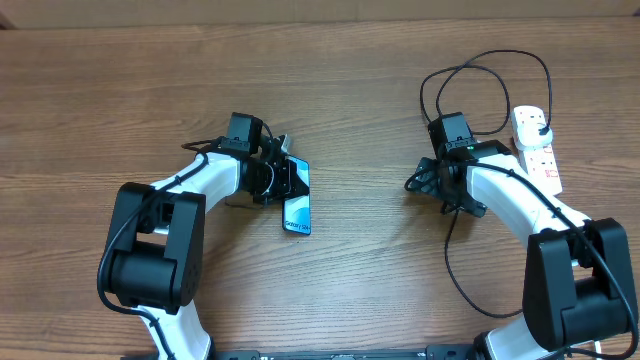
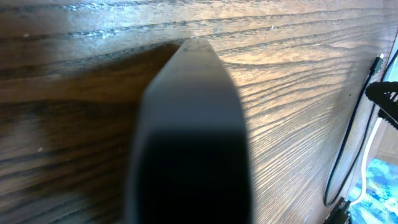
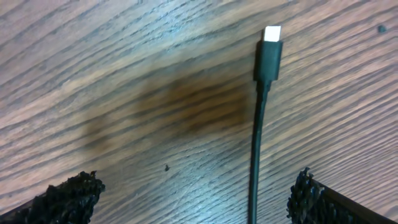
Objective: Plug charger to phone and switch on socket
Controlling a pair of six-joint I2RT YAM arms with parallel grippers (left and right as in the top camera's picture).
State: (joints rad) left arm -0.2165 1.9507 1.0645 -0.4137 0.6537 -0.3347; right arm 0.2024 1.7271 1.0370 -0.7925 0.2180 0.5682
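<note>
Bright, even light; a blurred dark shape (image 2: pixel 189 143) fills the lower middle of the left wrist view, the charger (image 3: pixel 268 62) stays sharp.

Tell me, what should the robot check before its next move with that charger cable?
1. Right tool open wide: ok.
2. Charger connector lies beyond its fingers, ungripped: ok.
3. Left tool shut at the phone; firm hold on it: cannot tell.
4. Phone port facing the connector: cannot tell.
5. Black plug sits in the socket: ok.
6. Socket switch on: cannot tell.
</note>
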